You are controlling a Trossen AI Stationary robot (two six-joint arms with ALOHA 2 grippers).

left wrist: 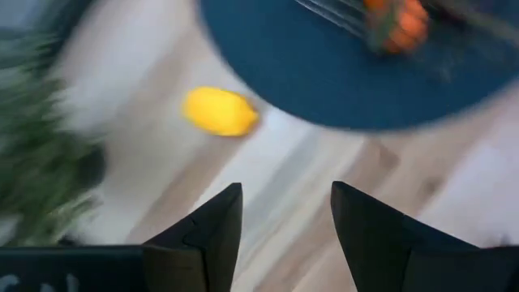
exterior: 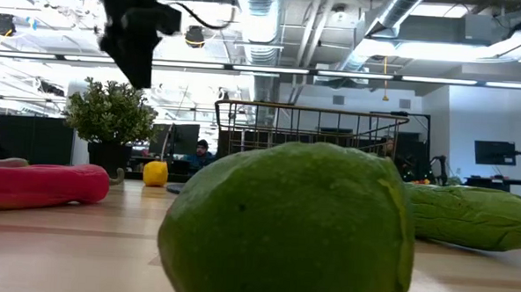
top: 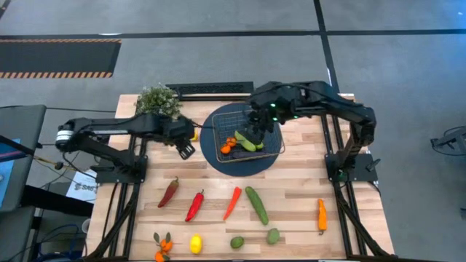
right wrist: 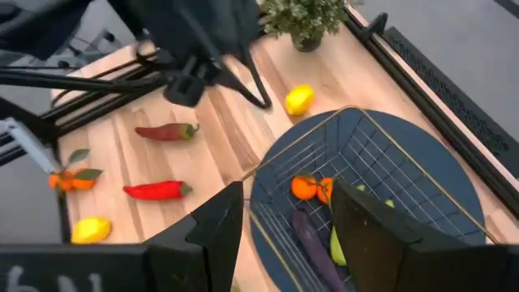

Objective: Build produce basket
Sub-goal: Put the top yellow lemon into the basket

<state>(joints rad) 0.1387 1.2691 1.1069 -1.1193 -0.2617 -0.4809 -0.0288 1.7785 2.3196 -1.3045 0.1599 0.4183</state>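
Plant (top: 159, 100) and lemon (top: 193, 135) flank the left gripper (top: 186, 150) — jaws spread, empty — beside the basket (top: 271, 124).

Basket (top: 244, 131) on disc (top: 218, 156); tangerines (top: 231, 145) inside; lemon (top: 194, 135) beside disc, near plant (top: 158, 100).

The wooden table (top: 291, 211) carries a blue disc (top: 218, 161), a potted plant (top: 158, 100) and scattered produce (top: 256, 204).
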